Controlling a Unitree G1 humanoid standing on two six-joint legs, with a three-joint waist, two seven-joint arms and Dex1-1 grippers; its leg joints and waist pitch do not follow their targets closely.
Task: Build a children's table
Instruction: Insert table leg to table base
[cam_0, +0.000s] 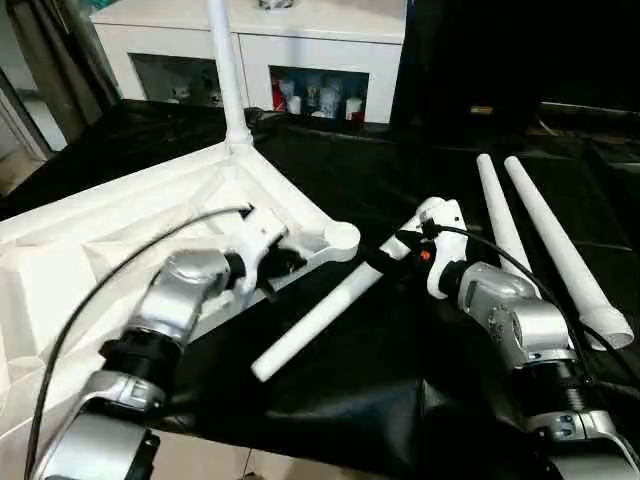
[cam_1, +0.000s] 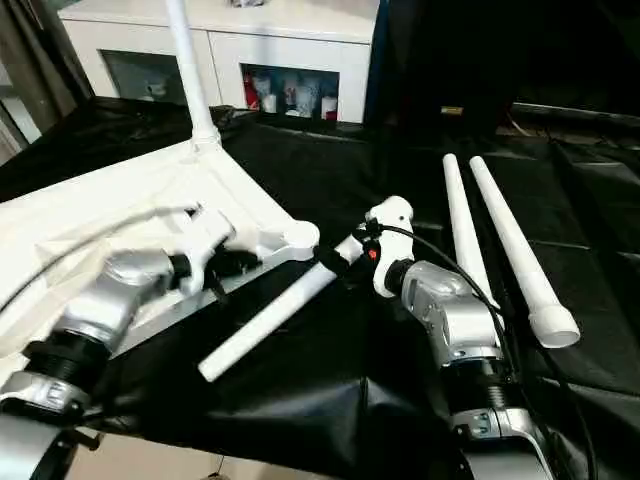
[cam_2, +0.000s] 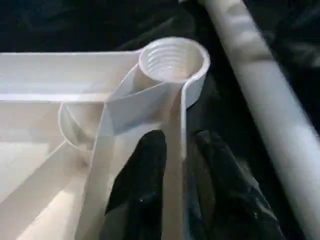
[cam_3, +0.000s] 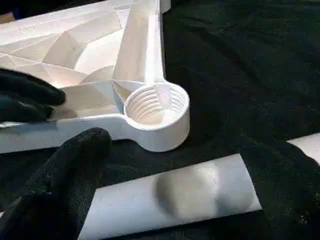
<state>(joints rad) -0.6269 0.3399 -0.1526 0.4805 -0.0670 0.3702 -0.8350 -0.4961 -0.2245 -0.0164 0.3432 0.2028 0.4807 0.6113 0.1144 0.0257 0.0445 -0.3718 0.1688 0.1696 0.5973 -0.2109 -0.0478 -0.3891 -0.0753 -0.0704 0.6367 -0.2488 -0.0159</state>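
Currently in hand: nothing clamped. The children's table is in parts, with the tabletop (cam_0: 120, 230) lying underside-up on the black cloth (cam_0: 400, 390).
Landmark: empty threaded socket (cam_3: 156, 107) at the tabletop's near corner.
Loose leg (cam_0: 320, 325): lies flat on the cloth just beside the socket, with one end close to it and the other running toward the robot.
Right gripper (cam_0: 402, 250): spread wide, straddling the leg's socket-side end without pinching it.
Left gripper (cam_0: 275, 262): its fingers (cam_2: 142, 180) sit either side of the rim wall just behind the socket. A sliver of gap shows on one side, so it reads as loosened.
Spare legs: two tubes (cam_0: 500, 215) (cam_0: 565, 250) lie side by side, well to the right of the socket.
Fitted leg (cam_0: 225, 70): upright in the corner beyond the socket.
Handling (judgement): hollow plastic, so probably light and stiff. The smooth round tube is likely to roll or slip in the fingers.
Hold point (judgement): grip the leg near its threaded end for control. Steady the top by the rim wall, not the thin ribs.
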